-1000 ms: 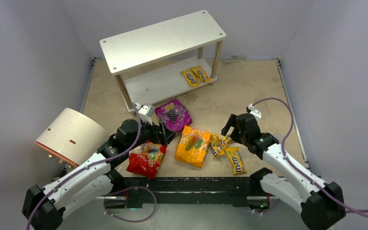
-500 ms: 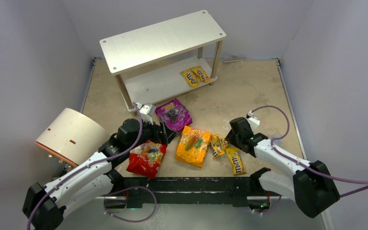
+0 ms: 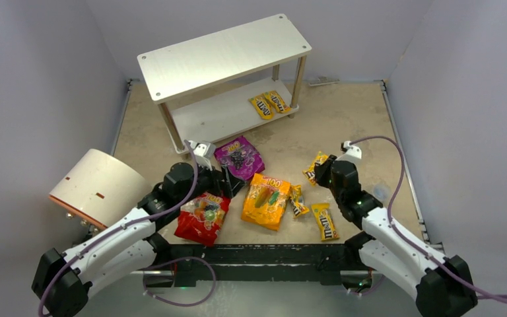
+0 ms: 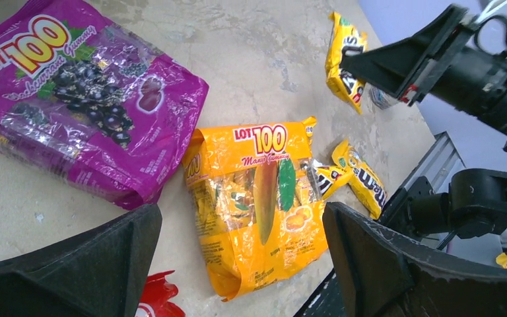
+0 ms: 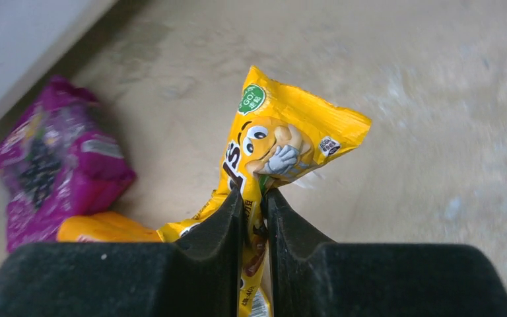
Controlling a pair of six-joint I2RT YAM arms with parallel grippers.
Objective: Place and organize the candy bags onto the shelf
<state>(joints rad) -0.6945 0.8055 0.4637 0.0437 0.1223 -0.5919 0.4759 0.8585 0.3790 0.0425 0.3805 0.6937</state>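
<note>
While the left gripper point(image 4: 241, 228) gapes wide, the right gripper point(image 5: 254, 195) pinches a narrow yellow packet point(image 5: 290, 132), glossy, with a cartoon face.

Three large pouches point(image 3: 265, 200); five yellow M&M's packets point(image 3: 270, 104); one shelf point(image 3: 224, 53); one cylinder point(image 3: 99, 185).

glossy plast. candy bags point(image 3: 265, 200); matt wood shelf point(image 3: 224, 56)
</note>
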